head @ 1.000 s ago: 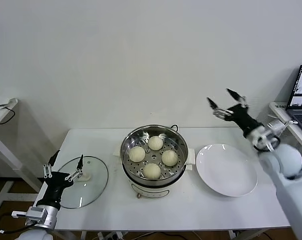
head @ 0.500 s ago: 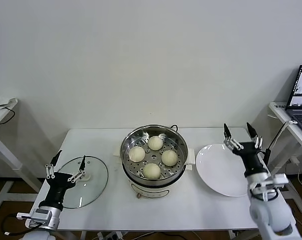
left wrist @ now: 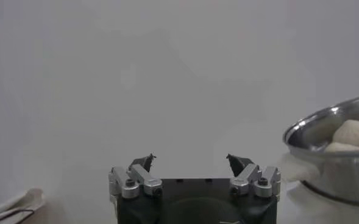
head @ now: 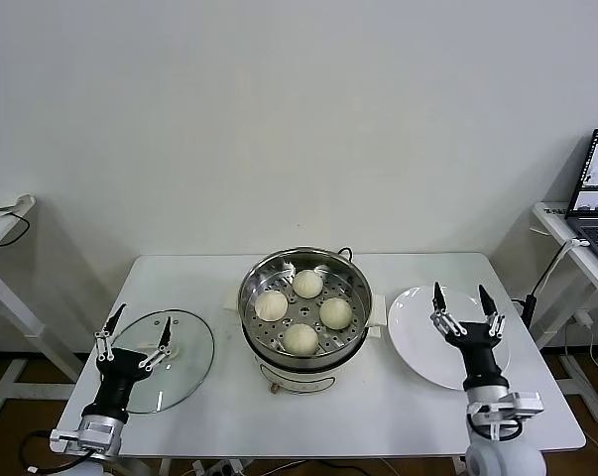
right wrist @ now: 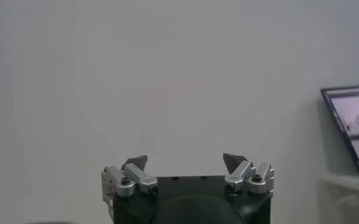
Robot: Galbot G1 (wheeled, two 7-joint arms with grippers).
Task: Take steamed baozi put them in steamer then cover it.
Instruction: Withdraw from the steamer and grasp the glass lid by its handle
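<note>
steamed baozi (head: 300, 310): all four in steamer (head: 254, 273) | cover (head: 191, 365): flat on counter (head: 378, 416), left | left end effector (head: 134, 331) over it, right end effector (head: 467, 308) over plate (head: 418, 347), both spread wide, empty | risk: glass lid slips if handle is pinched off-centre

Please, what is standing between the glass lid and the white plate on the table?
In the head view, the steamer with four baozi stands between the glass lid and the white plate.
</note>
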